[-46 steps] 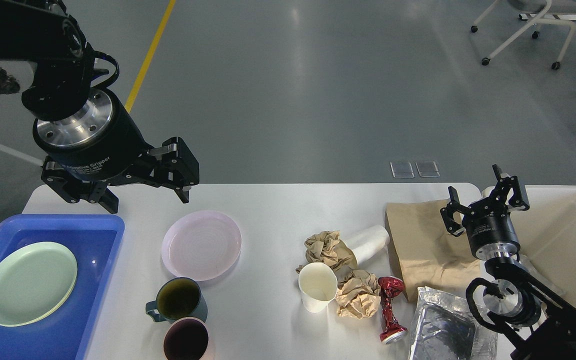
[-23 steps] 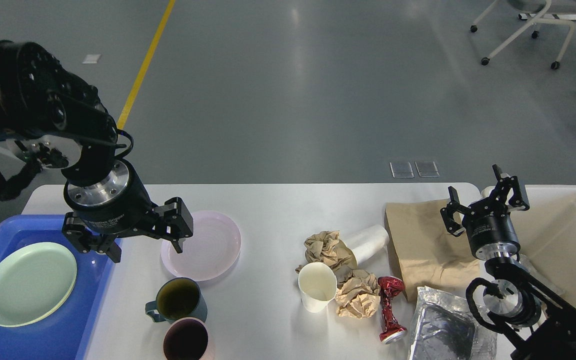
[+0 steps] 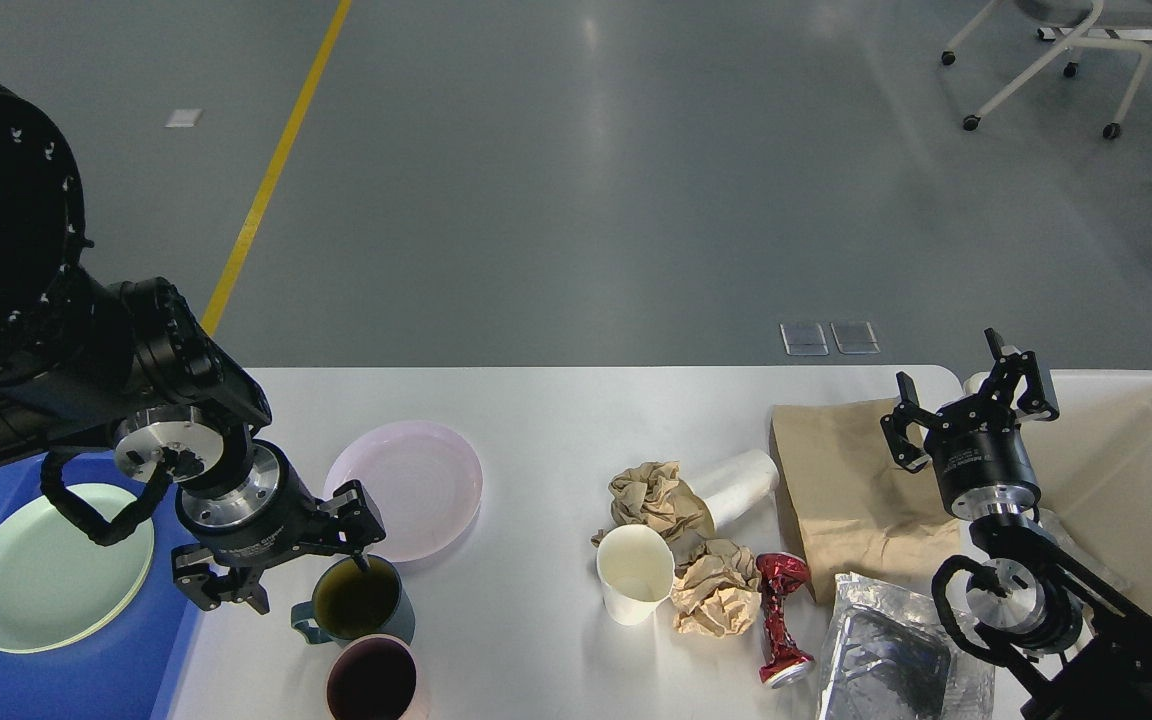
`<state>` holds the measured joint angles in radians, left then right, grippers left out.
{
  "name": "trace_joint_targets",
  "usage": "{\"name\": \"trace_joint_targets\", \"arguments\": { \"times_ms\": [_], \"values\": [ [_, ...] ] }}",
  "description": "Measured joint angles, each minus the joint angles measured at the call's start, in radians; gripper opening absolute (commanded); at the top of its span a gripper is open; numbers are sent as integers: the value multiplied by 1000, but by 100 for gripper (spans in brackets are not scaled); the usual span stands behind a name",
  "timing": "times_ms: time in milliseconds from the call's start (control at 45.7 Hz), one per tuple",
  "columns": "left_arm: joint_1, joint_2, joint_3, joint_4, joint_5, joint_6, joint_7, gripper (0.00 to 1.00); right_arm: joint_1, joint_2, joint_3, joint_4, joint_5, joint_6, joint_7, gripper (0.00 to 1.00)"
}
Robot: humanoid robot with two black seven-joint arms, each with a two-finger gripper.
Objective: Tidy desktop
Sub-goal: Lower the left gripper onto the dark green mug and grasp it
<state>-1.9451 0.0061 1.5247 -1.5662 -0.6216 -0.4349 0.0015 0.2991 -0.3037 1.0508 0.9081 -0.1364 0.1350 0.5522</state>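
Observation:
The white desktop (image 3: 556,410) carries a pink plate (image 3: 414,485), a dark teal mug (image 3: 361,600) and a maroon cup (image 3: 373,680) at front left. My left gripper (image 3: 294,575) is open and low, one finger at the teal mug's rim, the other left of the mug. Crumpled brown paper (image 3: 656,500), a white paper cup (image 3: 633,572), a toppled white cup (image 3: 741,482), a crushed red can (image 3: 782,620), a brown paper bag (image 3: 851,490) and a foil bag (image 3: 881,655) lie at right. My right gripper (image 3: 966,395) is open above the bag, holding nothing.
A blue tray (image 3: 116,680) at the left edge holds a pale green plate (image 3: 46,565). A cream-white bin (image 3: 1136,470) stands beyond the table's right end. Grey floor with a yellow line lies behind, and a wheeled chair base (image 3: 1046,60) at far right.
My left arm has come down and toward me, from above the tray's far corner past the pink plate to the teal mug. The right arm has not moved.

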Motion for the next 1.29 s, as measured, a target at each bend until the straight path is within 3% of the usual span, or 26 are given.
{"name": "trace_joint_targets", "arguments": {
  "times_ms": [372, 569, 723, 854, 1095, 1292],
  "values": [
    [202, -32, -25, 100, -99, 138, 0, 91, 0, 0, 0, 0, 0, 0, 0, 100],
    [268, -57, -55, 129, -94, 223, 0, 91, 0, 0, 0, 0, 0, 0, 0, 100],
    [295, -67, -71, 144, -90, 245, 0, 90, 0, 0, 0, 0, 0, 0, 0, 100],
    [304, -69, -74, 147, -89, 253, -1, 80, 0, 0, 0, 0, 0, 0, 0, 100],
    [326, -69, -75, 156, -89, 255, 7, 51, 0, 0, 0, 0, 0, 0, 0, 100],
    [330, -64, -75, 161, -94, 250, 9, 19, 0, 0, 0, 0, 0, 0, 0, 100]
  ]
}}
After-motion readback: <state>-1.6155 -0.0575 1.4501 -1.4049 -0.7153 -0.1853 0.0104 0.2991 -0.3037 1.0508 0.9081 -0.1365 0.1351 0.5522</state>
